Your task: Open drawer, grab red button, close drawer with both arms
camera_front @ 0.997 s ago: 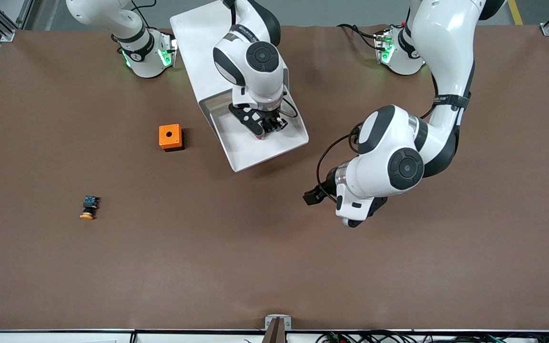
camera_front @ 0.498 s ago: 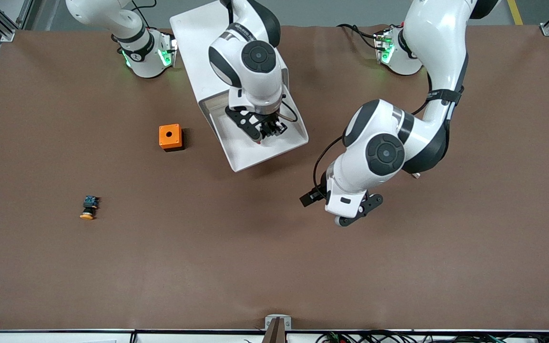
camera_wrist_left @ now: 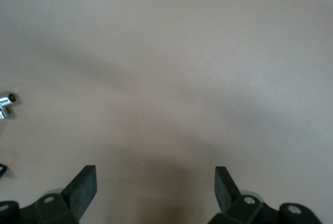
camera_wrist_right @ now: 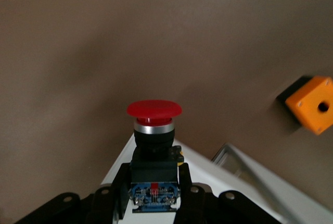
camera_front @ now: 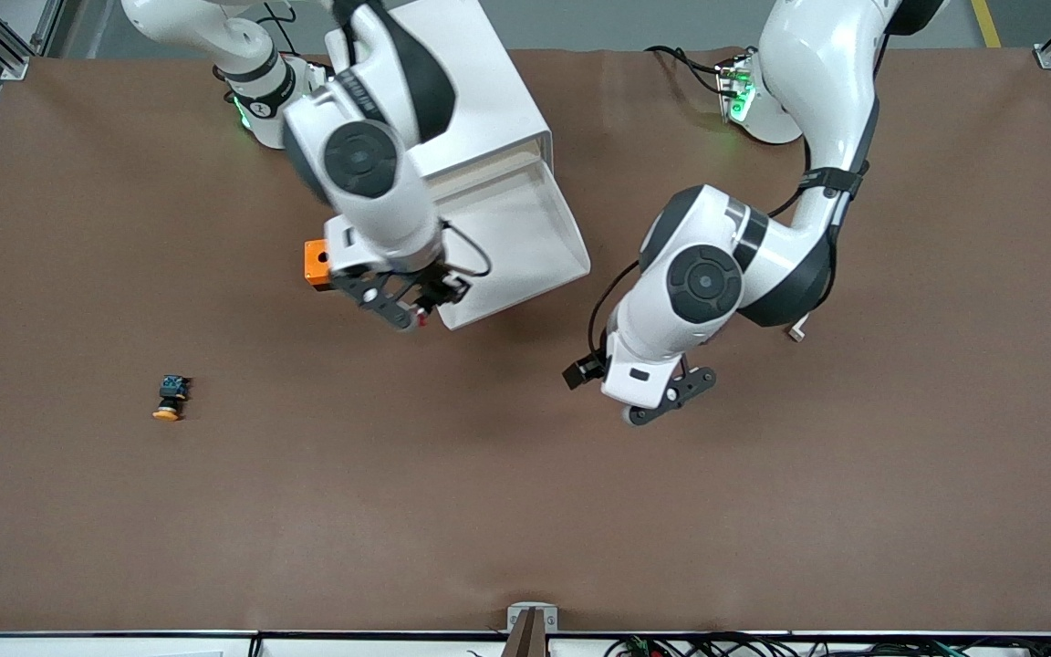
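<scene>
While the right gripper [camera_front: 411, 306] hangs over the pulled-out drawer's [camera_front: 525, 242] front corner, beside the orange box [camera_front: 316, 263], its fingers are clamped on the button [camera_wrist_right: 154, 146], whose red cap points away from the wrist. Over bare table, the left gripper [camera_wrist_left: 155, 190] hangs spread wide, holding nothing.

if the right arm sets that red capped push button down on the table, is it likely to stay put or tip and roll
The red-capped push button with black-and-blue body, clamped in the right gripper, looks rigid. Its round cap overhangs the narrower body, so standing on that end it would probably tip. The orange-capped button lies on its side, suggesting this one would also.
</scene>
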{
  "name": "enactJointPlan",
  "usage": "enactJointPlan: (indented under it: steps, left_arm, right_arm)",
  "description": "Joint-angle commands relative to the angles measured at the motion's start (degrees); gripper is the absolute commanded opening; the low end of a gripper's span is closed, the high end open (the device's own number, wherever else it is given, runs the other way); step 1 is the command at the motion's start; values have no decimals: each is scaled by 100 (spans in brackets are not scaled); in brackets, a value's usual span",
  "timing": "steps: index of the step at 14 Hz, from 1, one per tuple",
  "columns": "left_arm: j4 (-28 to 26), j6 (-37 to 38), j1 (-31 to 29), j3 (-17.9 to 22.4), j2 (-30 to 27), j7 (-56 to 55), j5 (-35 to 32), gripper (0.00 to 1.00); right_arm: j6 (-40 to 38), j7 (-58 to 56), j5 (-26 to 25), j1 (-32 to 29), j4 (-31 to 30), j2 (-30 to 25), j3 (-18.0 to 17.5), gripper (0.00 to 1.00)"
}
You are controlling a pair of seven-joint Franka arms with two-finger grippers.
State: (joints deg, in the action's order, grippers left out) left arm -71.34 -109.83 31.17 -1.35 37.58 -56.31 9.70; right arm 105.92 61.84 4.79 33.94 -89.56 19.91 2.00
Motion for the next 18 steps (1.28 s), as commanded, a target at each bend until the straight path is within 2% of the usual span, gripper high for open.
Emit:
enactJointPlan:
  steps: [1, 5, 8, 11, 15, 18]
  left_arm:
    - [-170, -65, 126, 3, -76, 23, -143, 100]
    - [-188, -74, 196, -15, 47, 23, -65, 100]
    - [-205, -74, 187, -15, 127, 32, -56, 100]
    - [-240, -100, 231, -15, 162, 32, -56, 100]
    - [-249, -109, 547, -15, 285, 32, -55, 100]
    - [-267, -118, 740, -15, 469, 32, -64, 100]
  right_arm:
    - [-81, -1196, -5, -641, -254, -172, -85, 0]
    - [138, -2919, -92, -1590, -685, -207, -85, 0]
    - [866, -4115, -128, -2214, -1299, -207, -85, 0]
    - [1710, -4610, -558, -2576, -1923, -163, -85, 0]
    - [2835, -5189, -637, -2840, -2688, -137, -85, 0]
    - [3039, -5681, -769, -3085, -2813, -32, -85, 0]
